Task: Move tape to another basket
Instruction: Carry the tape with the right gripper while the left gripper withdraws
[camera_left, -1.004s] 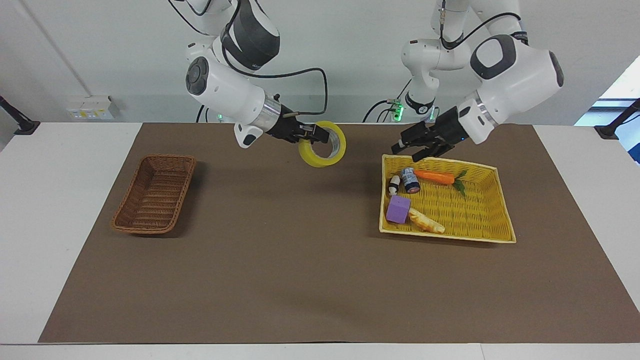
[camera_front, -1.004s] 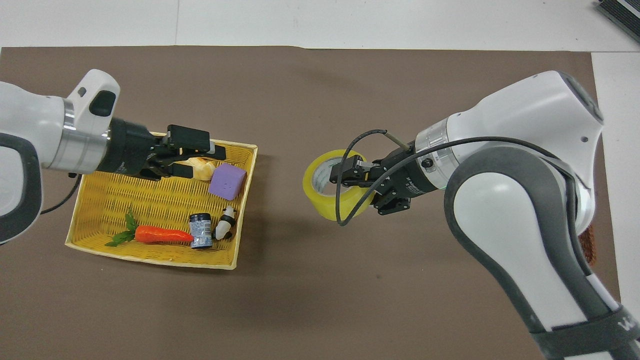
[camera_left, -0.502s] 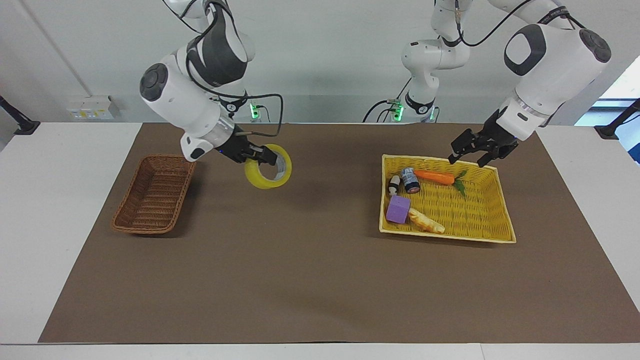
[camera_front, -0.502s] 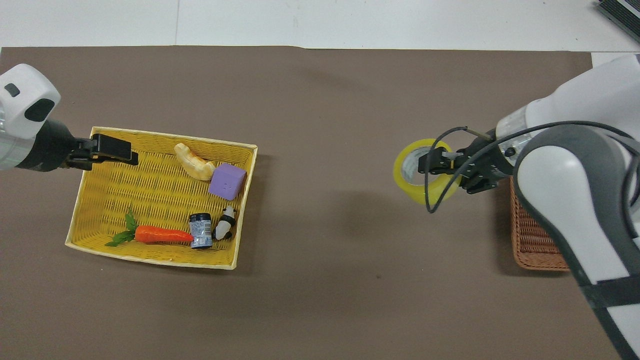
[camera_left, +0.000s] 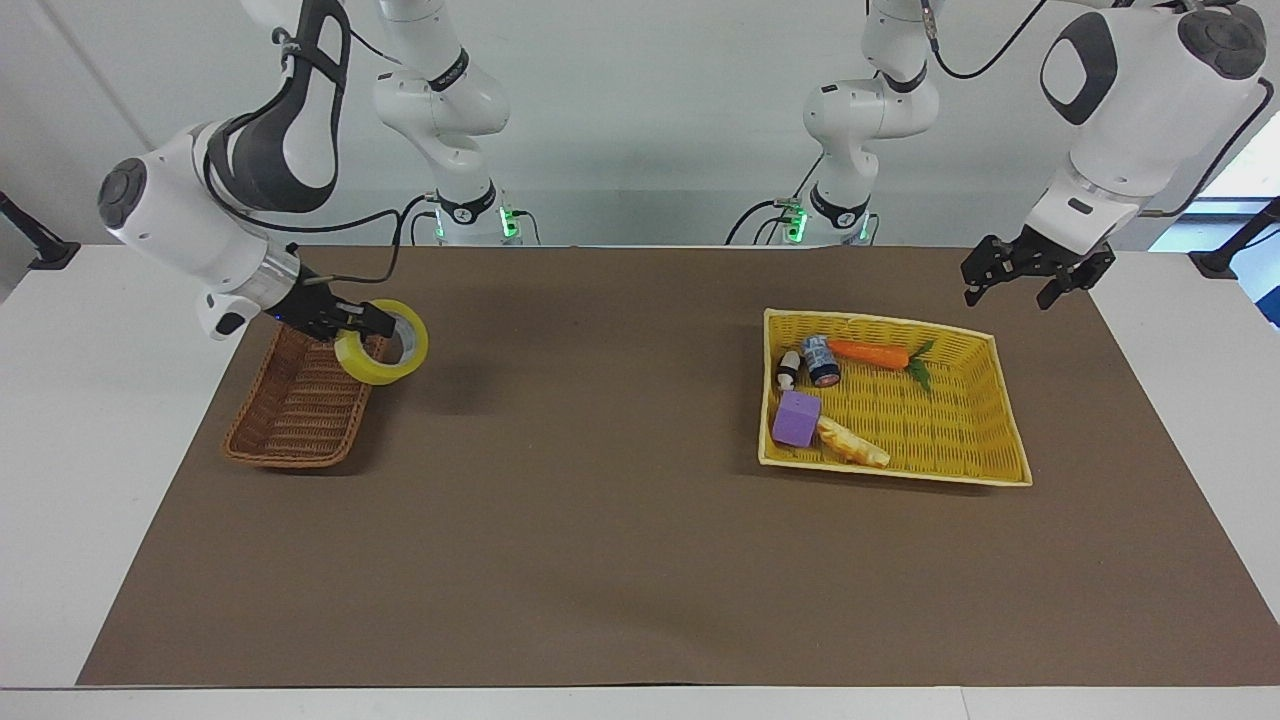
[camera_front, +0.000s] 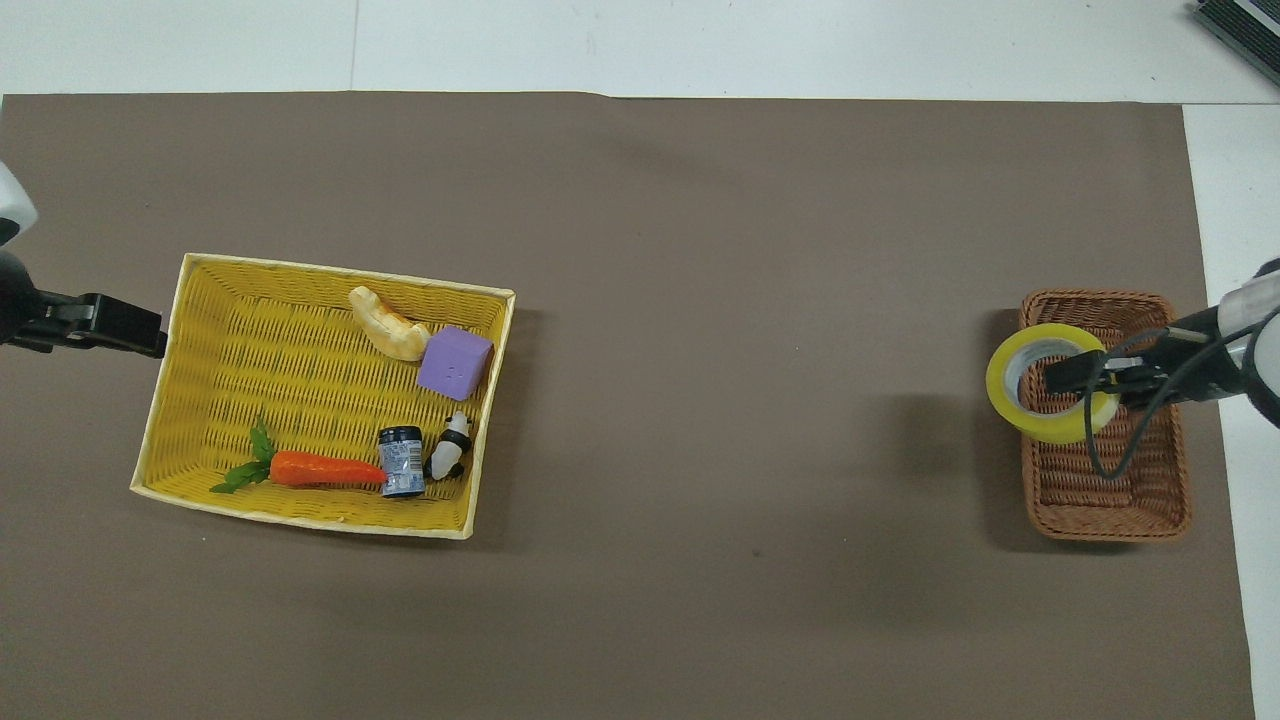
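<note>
Clamping tape (camera_left: 381, 342) over brown basket (camera_left: 300, 412), right gripper (camera_left: 372, 323); facing view shows left gripper (camera_left: 1028, 280) splayed.

We see the right gripper (camera_left: 368, 322) clamped on the wall of the tape (camera_left: 383, 343), holding the roll in the air over the brown wicker basket (camera_left: 300, 415); the left gripper (camera_left: 1030, 280), its fingers spread, hangs over the brown mat (camera_left: 600, 520) beside the yellow basket (camera_left: 985, 465), which holds a carrot (camera_left: 868, 352), a purple block (camera_left: 796, 419) and a small can (camera_left: 821, 361).

tape (camera_left: 382, 342) carried over brown basket (camera_left: 305, 400), left pincer (camera_left: 1025, 278) withdrawn
</note>
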